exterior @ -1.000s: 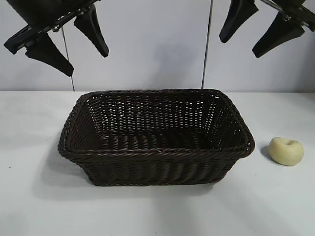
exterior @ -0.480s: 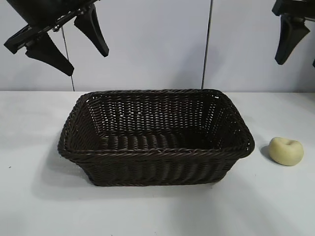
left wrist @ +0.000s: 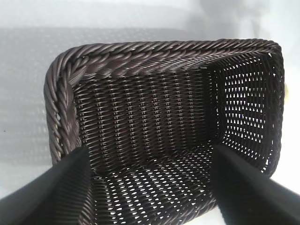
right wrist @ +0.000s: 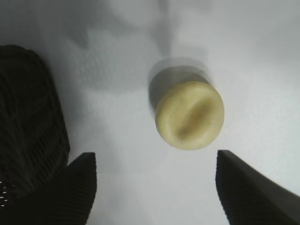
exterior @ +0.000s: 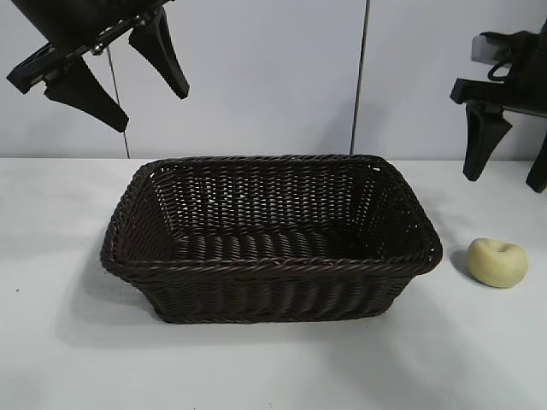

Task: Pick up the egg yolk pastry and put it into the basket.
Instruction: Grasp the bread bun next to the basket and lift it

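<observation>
The egg yolk pastry (exterior: 497,261) (right wrist: 190,115), pale yellow with a dimple on top, lies on the white table just right of the basket (exterior: 256,266). This dark brown wicker basket sits mid-table with nothing in it. My right gripper (exterior: 507,179) (right wrist: 154,161) hangs open above and behind the pastry, with nothing between its fingers; the pastry lies just beyond the fingertips in its wrist view. My left gripper (exterior: 154,107) (left wrist: 150,154) is open too, parked high over the basket's left end, looking down into it.
The white table (exterior: 273,367) spreads in front of the basket and to both sides. A pale wall with a vertical seam (exterior: 359,77) stands behind. A corner of the basket (right wrist: 28,117) shows beside the right gripper's finger.
The right gripper has come down and swung to the right, from the top edge of the exterior view to just above the pastry. The left arm, basket and pastry have not moved.
</observation>
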### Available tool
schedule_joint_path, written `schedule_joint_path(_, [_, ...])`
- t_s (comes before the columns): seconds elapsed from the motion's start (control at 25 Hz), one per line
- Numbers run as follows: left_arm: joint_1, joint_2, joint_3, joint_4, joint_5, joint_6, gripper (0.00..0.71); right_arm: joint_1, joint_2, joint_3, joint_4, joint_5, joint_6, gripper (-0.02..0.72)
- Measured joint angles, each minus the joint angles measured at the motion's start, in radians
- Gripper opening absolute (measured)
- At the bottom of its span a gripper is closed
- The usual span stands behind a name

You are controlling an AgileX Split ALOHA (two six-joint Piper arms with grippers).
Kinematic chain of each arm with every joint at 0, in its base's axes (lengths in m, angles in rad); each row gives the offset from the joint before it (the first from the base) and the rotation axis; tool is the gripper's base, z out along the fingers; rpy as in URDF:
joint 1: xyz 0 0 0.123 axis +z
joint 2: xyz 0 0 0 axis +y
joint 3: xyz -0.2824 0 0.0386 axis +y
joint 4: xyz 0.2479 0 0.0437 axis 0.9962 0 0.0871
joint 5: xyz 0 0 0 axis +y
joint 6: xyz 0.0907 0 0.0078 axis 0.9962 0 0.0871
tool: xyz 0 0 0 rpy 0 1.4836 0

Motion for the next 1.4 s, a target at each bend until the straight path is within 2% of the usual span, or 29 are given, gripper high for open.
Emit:
schedule_joint_path(0.28, [0.000, 0.000, 0.000, 0.000, 0.000, 0.000, 0.522, 0.000, 0.096, 0.000, -0.004, 0.018, 0.005, 0.519])
schedule_joint_path(0.56, [0.000, 0.000, 0.000, 0.000, 0.000, 0.000, 0.522, 0.000, 0.151, 0.000, -0.094, 0.021, 0.048, 0.519])
schedule_joint_path(0.84, [0.000, 0.000, 0.000, 0.000, 0.000, 0.000, 0.522, 0.000, 0.188, 0.000, -0.104, -0.010, 0.074, 0.511])
schedule_joint_path(0.92, [0.000, 0.000, 0.000, 0.000, -0.001, 0.000, 0.522, 0.000, 0.197, 0.000, -0.104, -0.026, 0.074, 0.465])
schedule_joint_path(1.0, [0.000, 0.000, 0.000, 0.001, -0.001, 0.000, 0.522, 0.000, 0.199, 0.000, -0.103, -0.038, 0.074, 0.386])
schedule_joint_path(1.2, [0.000, 0.000, 0.000, 0.001, -0.001, 0.000, 0.522, 0.000, 0.199, 0.000, -0.102, -0.050, 0.077, 0.151])
schedule_joint_path(1.28, [0.000, 0.000, 0.000, 0.001, -0.001, 0.000, 0.522, 0.000, 0.198, -0.001, -0.102, -0.050, 0.071, 0.112])
schedule_joint_path(1.4, [0.000, 0.000, 0.000, 0.001, -0.001, 0.000, 0.522, 0.000, 0.184, -0.001, -0.102, -0.050, 0.062, 0.093])
